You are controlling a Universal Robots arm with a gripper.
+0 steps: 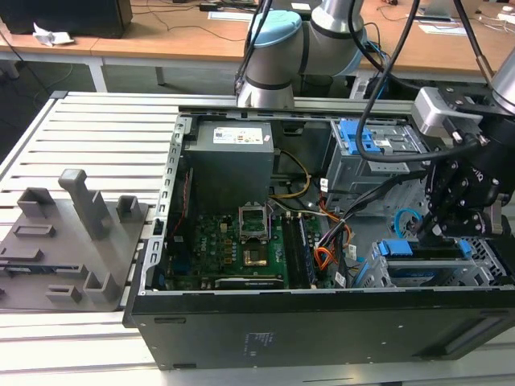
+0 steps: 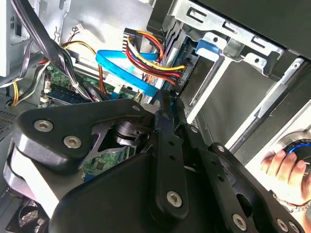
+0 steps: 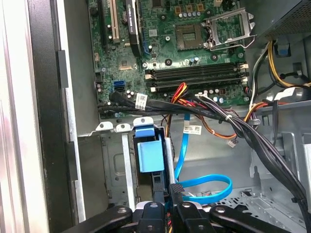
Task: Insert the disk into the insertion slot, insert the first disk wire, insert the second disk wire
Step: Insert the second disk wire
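Blue plastic marks your target: the disk (image 1: 414, 275) sits inside the insertion slot (image 1: 487, 261) at the lower right of the exterior view, its blue carrier tab facing the open interior, so the first step reads as done. You are on a wire step. The claw (image 3: 167, 195) hangs low in the case beside the slot, and in the first wrist view its fingers look pinched together on the dark plug of the second disk wire (image 3: 209, 187), whose light-blue loop trails away over the perforated floor. I cannot tell whether the first disk wire is seated; the disk's connector edge is hidden behind the claw. Judgement: seating this plug calls for squaring it to the disk's rear edge and a straight, gentle push, with the loop kept free of the orange-and-black wire bundle (image 3: 214, 109) nearby. The computer case (image 1: 322, 322) on the slatted table (image 1: 96, 137) holds the motherboard (image 1: 233, 249) at centre, the power supply (image 1: 233, 157) above it, and the taller bay with blue latches (image 1: 374, 149) at upper right. A person's hand (image 2: 286, 167) rests outside the case in the second wrist view.
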